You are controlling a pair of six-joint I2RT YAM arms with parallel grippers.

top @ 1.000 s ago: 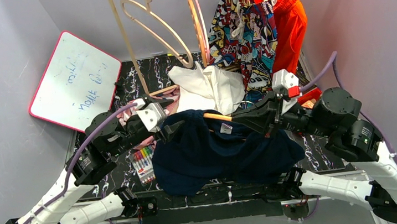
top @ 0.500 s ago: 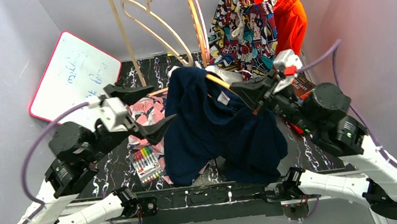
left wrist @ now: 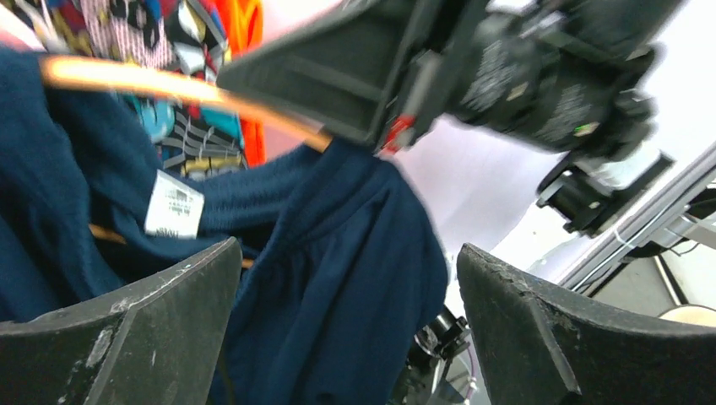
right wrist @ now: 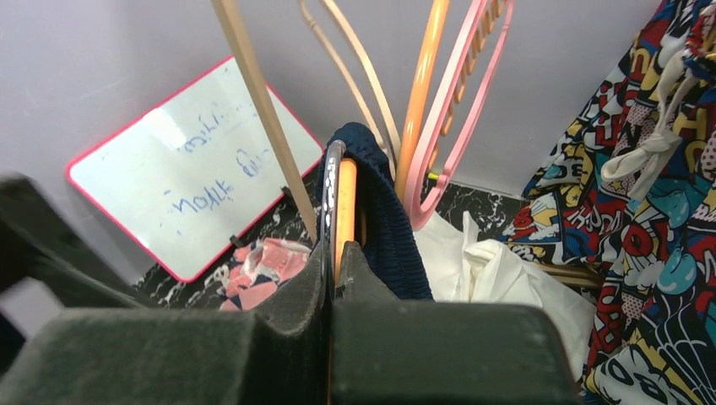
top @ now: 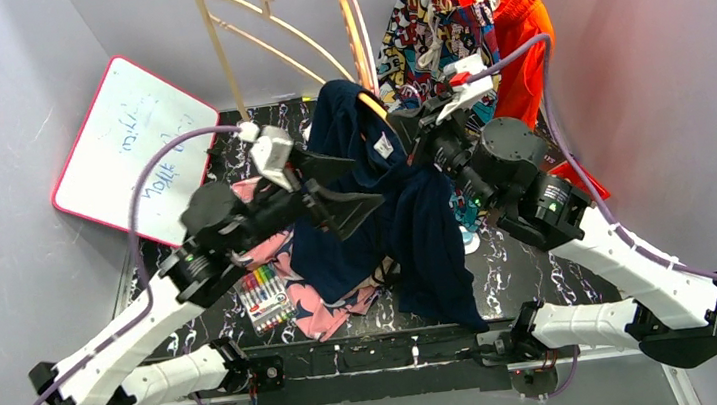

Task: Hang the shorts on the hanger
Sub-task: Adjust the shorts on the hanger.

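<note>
The navy shorts (top: 406, 218) hang draped over the orange-tan hanger (top: 373, 108), lifted off the table near the rack. My right gripper (right wrist: 333, 253) is shut on the hanger's bar (right wrist: 344, 198), with the shorts' ribbed waistband (right wrist: 384, 211) just beside its fingers. My left gripper (top: 348, 185) stands wide open just left of the hanging shorts. Its wrist view shows the navy fabric (left wrist: 338, 278) beyond its spread fingers, not between them. The hanger (left wrist: 152, 80) and the right gripper (left wrist: 338, 76) lie above it there. The hanger's hook is hidden.
Pale beige hangers (top: 256, 32) and a pink hanger (right wrist: 460, 93) hang on the rack at the back, beside comic-print shorts (top: 431, 24) and orange shorts (top: 523, 34). A whiteboard (top: 132, 146) leans at the left. A marker pack (top: 262, 295), pink cloth (top: 321, 312) and white cloth (right wrist: 507, 278) lie on the table.
My left gripper opened, let go of the shorts and rose to the right. My right arm lifted the hanger with the shorts up and back toward the rack.
</note>
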